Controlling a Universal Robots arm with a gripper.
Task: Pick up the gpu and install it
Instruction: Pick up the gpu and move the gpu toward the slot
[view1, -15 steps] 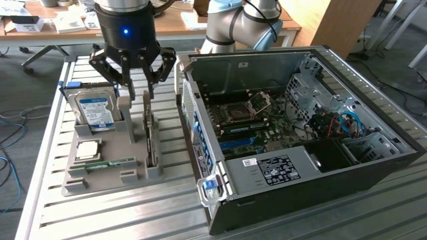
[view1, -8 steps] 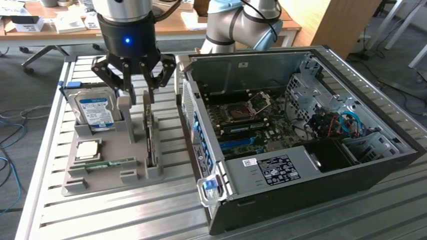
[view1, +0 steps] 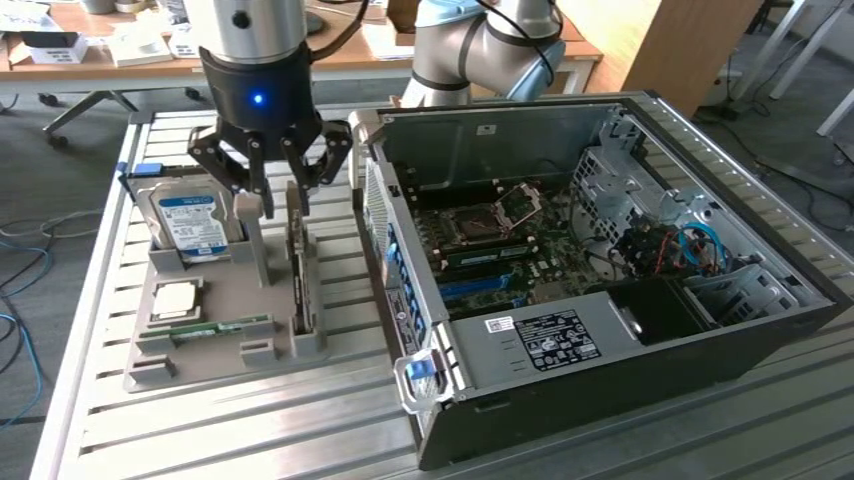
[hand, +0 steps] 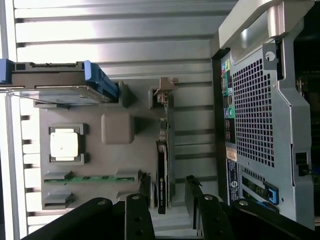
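The gpu (view1: 302, 272) is a thin dark card standing on its edge in a slot of the grey tray (view1: 247, 300), beside the open computer case (view1: 587, 250). My gripper (view1: 276, 200) hangs just above the card's far end, open. In the wrist view the gpu (hand: 164, 165) runs edge-on between my two fingers (hand: 145, 187), which stand on either side of it with a gap to each. The gripper (hand: 168, 192) holds nothing.
The tray (hand: 100, 160) also carries a silver hard drive (view1: 187, 222) upright, a processor chip (view1: 176, 298) and a green memory stick (view1: 214, 328). The case's rear panel (hand: 255, 110) stands close beside the tray. A slatted metal table (view1: 240, 420) lies underneath.
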